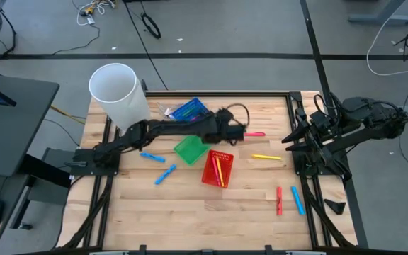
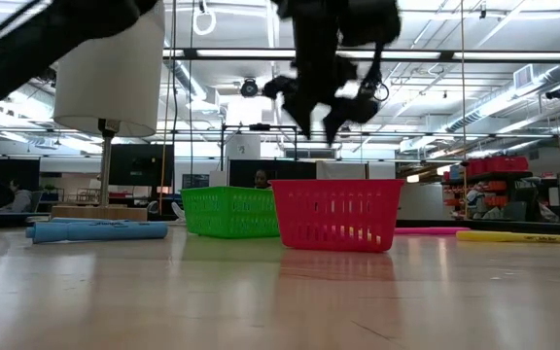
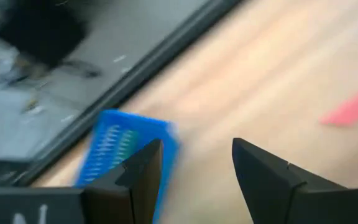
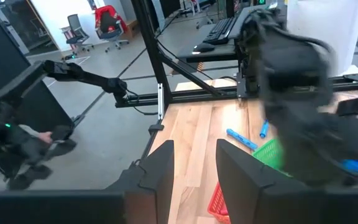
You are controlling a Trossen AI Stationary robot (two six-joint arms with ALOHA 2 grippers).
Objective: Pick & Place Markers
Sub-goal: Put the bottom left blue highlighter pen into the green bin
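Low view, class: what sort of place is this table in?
Probably a robotics lab or workshop: ceiling strip lights over an open hall, storage shelves behind, and desks with office chairs in the right wrist view.

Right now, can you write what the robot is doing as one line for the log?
left gripper: open, empty, above table near pink marker | right gripper: waiting at table's right edge | red basket: holds markers

Around my wooden counter (image 1: 190,205) lies grey floor (image 1: 211,28) strewn with cables (image 1: 151,27); ceiling strip lights (image 2: 474,55) glow overhead, and office chairs (image 4: 74,28) stand beyond.
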